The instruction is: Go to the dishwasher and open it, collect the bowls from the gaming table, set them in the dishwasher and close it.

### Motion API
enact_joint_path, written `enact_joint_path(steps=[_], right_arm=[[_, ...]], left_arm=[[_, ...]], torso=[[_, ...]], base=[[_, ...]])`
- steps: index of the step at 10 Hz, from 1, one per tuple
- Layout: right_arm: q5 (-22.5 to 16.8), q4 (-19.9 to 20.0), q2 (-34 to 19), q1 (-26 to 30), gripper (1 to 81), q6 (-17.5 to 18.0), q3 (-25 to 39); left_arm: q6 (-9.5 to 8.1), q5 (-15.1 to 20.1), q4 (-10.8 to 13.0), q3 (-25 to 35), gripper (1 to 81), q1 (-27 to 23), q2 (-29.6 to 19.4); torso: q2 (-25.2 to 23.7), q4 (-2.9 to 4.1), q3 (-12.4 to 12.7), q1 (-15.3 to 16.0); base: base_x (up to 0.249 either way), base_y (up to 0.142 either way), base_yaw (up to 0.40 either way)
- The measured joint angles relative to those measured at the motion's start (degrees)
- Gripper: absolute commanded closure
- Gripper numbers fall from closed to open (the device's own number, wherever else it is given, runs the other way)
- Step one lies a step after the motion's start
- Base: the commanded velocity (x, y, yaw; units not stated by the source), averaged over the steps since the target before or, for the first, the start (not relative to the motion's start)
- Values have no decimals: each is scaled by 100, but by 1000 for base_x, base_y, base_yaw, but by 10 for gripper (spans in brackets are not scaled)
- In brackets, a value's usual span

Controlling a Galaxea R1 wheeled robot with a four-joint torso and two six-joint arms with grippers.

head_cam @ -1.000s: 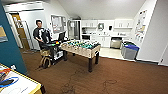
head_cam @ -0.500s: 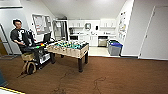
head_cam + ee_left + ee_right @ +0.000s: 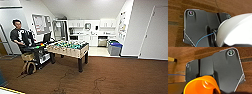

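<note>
Dishwasher (image 3: 102,41) is way at the back of the kitchen nook, steel front under the counter, btw the white lower cabinets (image 3: 90,40) and the blue-lidded bins (image 3: 115,47). Door looks shut, but it's tiny from here so not 100% sure. White upper cabinets (image 3: 76,23) run along the wall above it.

Closer in, the foosball table (image 3: 70,48) stands on the brown carpet (image 3: 125,75), green field up top, dark legs. Just left of it there's a person (image 3: 19,36) standing by a dark cart (image 3: 40,53) w/ a laptop (image 3: 46,38) on it. A thin cable (image 3: 97,81) snakes over the carpet in front. A pale door (image 3: 156,32) is on the right wall.

Bottom-left corner of the head view: a sliver of white top w/ a yellow edge, prob the gaming table (image 3: 10,90), right next to the robot.

Left wrist cam: looking down at carpet, w/ a big white rounded shape (image 3: 235,30) up close and a thin blue wire (image 3: 204,38). Left gripper (image 3: 211,37): can't tell if apart or together.

Right wrist cam: an orange cup-like thing (image 3: 200,85) up close over the carpet. Right gripper (image 3: 214,90): same deal, can't tell, and can't tell if the cup is actually held.
</note>
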Motion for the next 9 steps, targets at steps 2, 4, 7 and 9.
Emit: enact_joint_path(steps=[2,4,7,9], right_arm=[[0,0,0,1,811,0,0],[0,0,-2,1,811,0,0],[-2,0,0,0,811,0,0],[-6,0,0,-57,811,0,0]], left_arm=[[0,-39,-4,0,811,-5,-2],[-1,-45,-4,0,811,-5,-16],[-1,-48,-1,0,811,-2,-16],[0,-43,-1,0,811,63,-16]], torso=[[0,0,0,0],[0,0,0,0],[0,0,0,0],[-7,0,2,-9]], base=[[0,0,0],[0,0,0],[23,0,0],[92,0,0]])
